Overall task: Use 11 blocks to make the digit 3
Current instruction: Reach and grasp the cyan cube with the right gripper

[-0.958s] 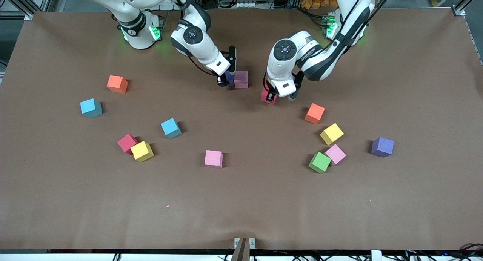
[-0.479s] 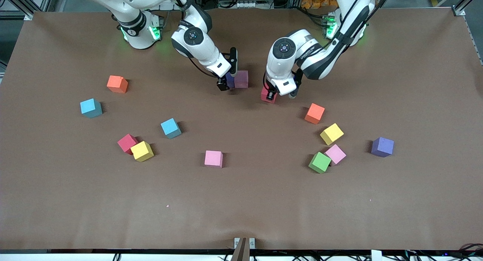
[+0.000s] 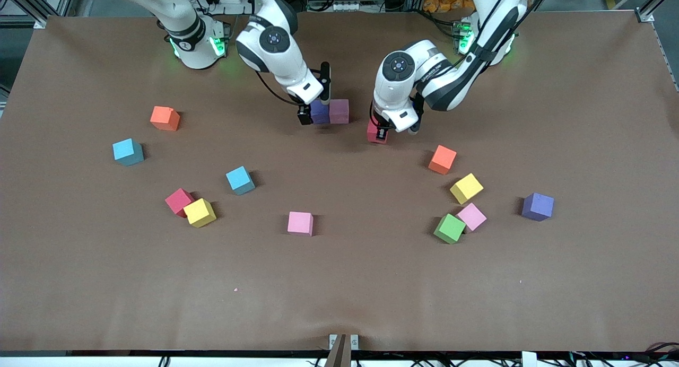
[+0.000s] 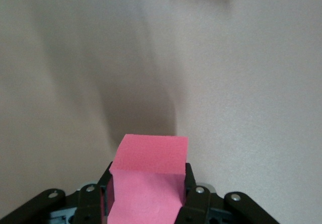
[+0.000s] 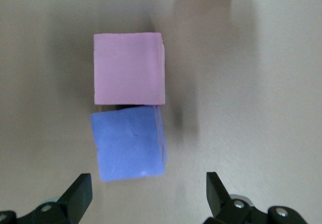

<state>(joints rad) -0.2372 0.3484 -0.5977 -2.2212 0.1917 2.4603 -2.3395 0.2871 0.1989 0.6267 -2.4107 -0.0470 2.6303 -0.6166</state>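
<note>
- Fourteen blocks show in all, three more than the task needs: three pink, two each of red, yellow, orange, light blue and purple, one green
- Nearest the front camera lie a pink block (image 3: 300, 223), the green block (image 3: 450, 228) touching a second pink one (image 3: 471, 216), and a yellow block (image 3: 200, 212) touching a red block (image 3: 179, 201)
- Middle ground: a purple block (image 3: 537, 206), a yellow one (image 3: 467, 188) and an orange one (image 3: 442, 159) toward the left arm's end; two light blue blocks (image 3: 240, 180) and another orange toward the right arm's end
- Left gripper (image 4: 146, 196) is clamped on the second red block (image 4: 148, 176), low by the worktop (image 3: 339, 282); whether it touches down I cannot tell
- Right gripper (image 5: 146, 194) is spread wide and empty, by the violet block (image 5: 130, 143)
- Farthest, that violet block touches the mauve-pink block (image 5: 129, 68): the digit 3 looks barely begun, a row of two
- Step in hand, I judge: placing the red block; next it wants squaring up against that row
</note>
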